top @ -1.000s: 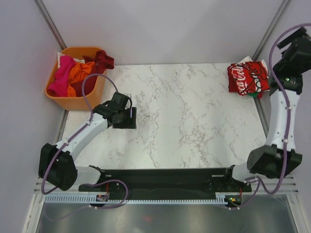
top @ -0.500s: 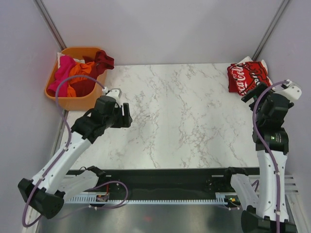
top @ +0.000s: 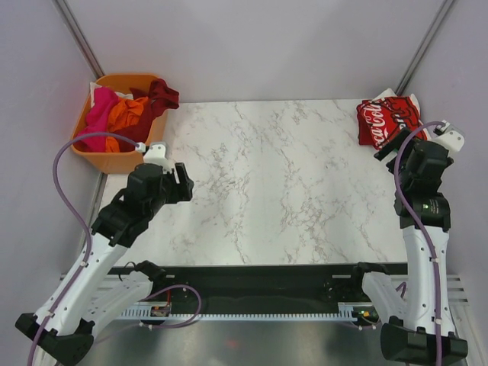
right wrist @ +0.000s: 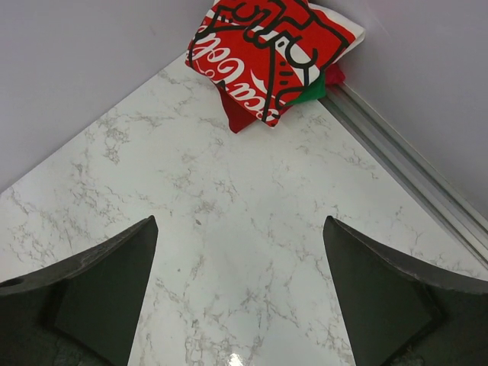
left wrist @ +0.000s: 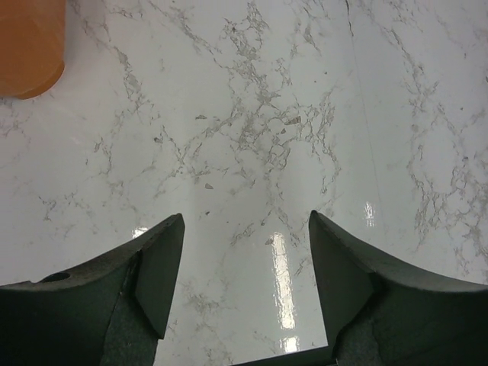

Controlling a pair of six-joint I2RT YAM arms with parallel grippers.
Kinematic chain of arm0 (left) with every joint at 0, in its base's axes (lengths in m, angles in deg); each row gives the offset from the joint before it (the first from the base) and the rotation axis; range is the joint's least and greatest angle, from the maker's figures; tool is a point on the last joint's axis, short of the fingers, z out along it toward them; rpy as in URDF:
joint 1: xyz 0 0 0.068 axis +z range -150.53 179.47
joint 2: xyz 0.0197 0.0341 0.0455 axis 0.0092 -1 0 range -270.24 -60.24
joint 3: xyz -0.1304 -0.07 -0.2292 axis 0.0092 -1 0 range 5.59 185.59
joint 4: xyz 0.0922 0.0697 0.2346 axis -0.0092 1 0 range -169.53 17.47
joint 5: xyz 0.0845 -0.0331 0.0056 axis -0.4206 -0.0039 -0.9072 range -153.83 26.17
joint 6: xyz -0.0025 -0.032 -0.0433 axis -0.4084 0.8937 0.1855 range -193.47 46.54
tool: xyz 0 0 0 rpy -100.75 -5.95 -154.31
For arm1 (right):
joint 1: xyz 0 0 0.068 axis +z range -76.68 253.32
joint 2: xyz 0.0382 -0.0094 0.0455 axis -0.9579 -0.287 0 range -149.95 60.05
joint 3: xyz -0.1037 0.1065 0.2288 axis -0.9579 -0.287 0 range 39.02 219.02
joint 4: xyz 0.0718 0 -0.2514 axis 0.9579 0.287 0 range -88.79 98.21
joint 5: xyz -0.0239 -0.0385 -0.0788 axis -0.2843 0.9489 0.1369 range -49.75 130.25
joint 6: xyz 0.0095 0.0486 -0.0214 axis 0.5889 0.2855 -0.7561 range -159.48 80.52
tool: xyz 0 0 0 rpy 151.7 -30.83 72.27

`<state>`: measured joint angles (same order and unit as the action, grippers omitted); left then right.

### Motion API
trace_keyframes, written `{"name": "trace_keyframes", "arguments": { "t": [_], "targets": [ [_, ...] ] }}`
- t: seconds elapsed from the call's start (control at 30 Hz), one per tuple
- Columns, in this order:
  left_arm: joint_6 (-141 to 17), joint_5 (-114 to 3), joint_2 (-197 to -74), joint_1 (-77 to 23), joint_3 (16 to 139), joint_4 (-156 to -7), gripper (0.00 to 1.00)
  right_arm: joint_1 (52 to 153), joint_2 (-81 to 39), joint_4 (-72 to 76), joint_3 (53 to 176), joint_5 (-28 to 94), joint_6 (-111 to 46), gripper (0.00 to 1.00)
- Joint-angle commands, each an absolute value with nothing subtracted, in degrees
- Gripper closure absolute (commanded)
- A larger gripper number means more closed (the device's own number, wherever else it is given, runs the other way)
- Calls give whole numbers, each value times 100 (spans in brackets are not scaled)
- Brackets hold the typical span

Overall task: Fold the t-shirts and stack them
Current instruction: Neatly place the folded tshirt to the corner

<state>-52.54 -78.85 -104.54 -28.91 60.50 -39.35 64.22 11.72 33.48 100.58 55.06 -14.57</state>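
The left claw (left wrist: 245, 229) stands open with nothing between its two dark fingers (left wrist: 156, 274). Through the gap shows only the white, grey-veined marble bench (left wrist: 252, 114). It hangs over the bench's left part, tips pointing toward the middle. The rounded corner of the orange plastic basket (left wrist: 29, 46) sits at the upper left of its wrist view, apart from the fingers.

In the overhead view that basket is on the bench's far left corner. It holds crumpled t-shirts: a pink t-shirt (top: 95, 116) on the left, an orange t-shirt (top: 126, 113) in the middle, and a dark red t-shirt (top: 158, 94) draped over the far right rim.

The right claw (right wrist: 240, 229) is spread wide and grips nothing; bare marble lies between its fingers. It hovers near the bench's right edge, aimed at the far right corner.

In that corner lies a folded stack, clear of the claw. On top is the Coca-Cola t-shirt (right wrist: 267, 53), red print up with a cream-white edge showing. A green t-shirt (right wrist: 311, 91) peeks out beneath it on the right and a red t-shirt (right wrist: 235, 116) at its near corner.
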Motion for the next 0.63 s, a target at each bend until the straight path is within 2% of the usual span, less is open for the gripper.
{"name": "trace_keyframes", "arguments": {
  "t": [0.0, 0.6],
  "targets": [
    [-5360, -8167, -10480, -2918, 5999, -4182, 26, 6462, 1128, 3347, 10081, 5396, -1452, 2],
    [-5404, -8263, -10445, -2918, 5999, -4209, 26, 6576, 802, 3321, 10090, 5212, -1618, 2]
  ]
}}
